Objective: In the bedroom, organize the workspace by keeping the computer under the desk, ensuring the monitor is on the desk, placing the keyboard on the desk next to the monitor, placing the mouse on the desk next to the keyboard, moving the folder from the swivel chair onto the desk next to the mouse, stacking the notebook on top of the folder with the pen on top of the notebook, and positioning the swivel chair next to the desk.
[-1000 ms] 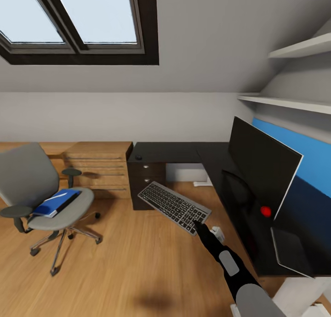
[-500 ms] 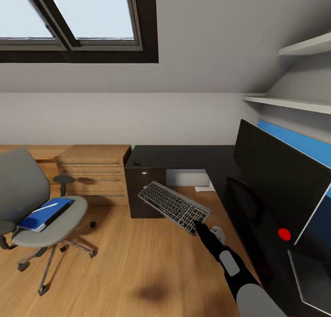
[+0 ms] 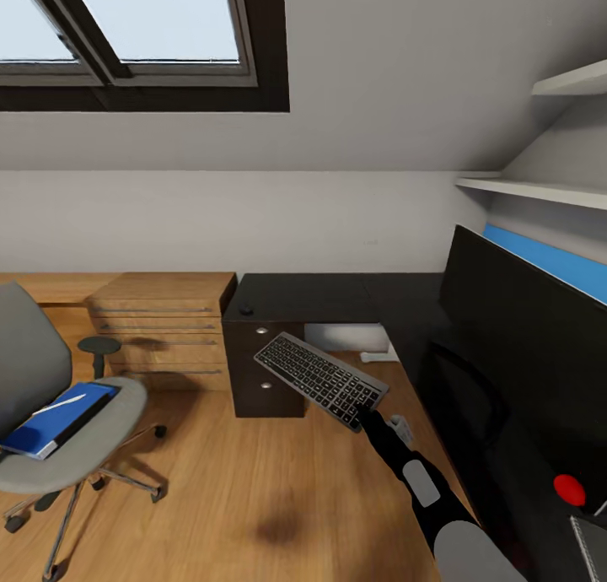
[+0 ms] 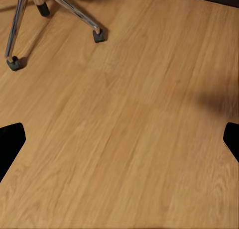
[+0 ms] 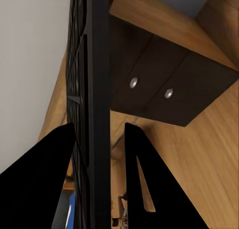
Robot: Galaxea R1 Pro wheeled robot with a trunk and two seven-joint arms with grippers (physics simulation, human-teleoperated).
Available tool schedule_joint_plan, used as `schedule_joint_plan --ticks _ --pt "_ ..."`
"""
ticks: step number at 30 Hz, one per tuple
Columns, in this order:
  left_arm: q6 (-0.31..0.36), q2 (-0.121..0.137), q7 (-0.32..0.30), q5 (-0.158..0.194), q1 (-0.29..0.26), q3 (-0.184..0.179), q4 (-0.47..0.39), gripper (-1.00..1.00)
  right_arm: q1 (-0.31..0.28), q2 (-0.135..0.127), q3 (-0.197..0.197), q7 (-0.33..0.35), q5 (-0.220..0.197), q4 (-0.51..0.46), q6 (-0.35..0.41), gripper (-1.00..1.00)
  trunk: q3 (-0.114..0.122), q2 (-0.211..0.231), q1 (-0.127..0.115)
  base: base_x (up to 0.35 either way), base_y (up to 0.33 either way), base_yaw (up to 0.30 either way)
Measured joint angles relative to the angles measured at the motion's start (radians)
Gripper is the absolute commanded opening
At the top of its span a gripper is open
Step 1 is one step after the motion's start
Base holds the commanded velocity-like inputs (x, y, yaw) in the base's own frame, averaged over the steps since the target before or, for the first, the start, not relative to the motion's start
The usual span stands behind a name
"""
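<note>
One thing is in my grip: the keyboard (image 3: 320, 380), pinched at its near end by my right pincer (image 3: 366, 414) and held up over the floor (image 3: 253, 481), slanting away toward the drawers (image 3: 264, 358). In the right wrist view the two fingers (image 5: 142, 189) sit on either side of the keyboard's thin edge (image 5: 97, 114), so that pincer is clenched on it. My left pincer (image 4: 119, 144) is released, its tips wide apart above bare floor near the chair's casters (image 4: 98, 36).

As I judge it, the step in hand is carrying the keyboard to the desk (image 3: 337, 295). Next it must swing right, clear the desk's front edge, and come down flat on the black top next to the monitor (image 3: 531, 329).

The monitor stands close along the right, so free desk top near it is narrow; the open stretch lies toward the corner, above the drawers. The far end of the keyboard hangs near the drawer front, and could clip it if I turn low. The floor to my left is open as far as the chair (image 3: 51, 413), where the folder (image 3: 55, 420) lies on the seat with the pen (image 3: 59, 405) on top.
</note>
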Motion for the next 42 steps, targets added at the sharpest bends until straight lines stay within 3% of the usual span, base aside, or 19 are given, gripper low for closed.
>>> schedule_joint_plan --ticks 42 --pt "0.002 0.002 0.0 -0.001 0.0 0.002 0.005 1.0 0.0 -0.002 -0.001 0.014 -0.003 -0.002 0.006 -1.0 0.0 0.0 0.0 0.335 0.0 0.0"
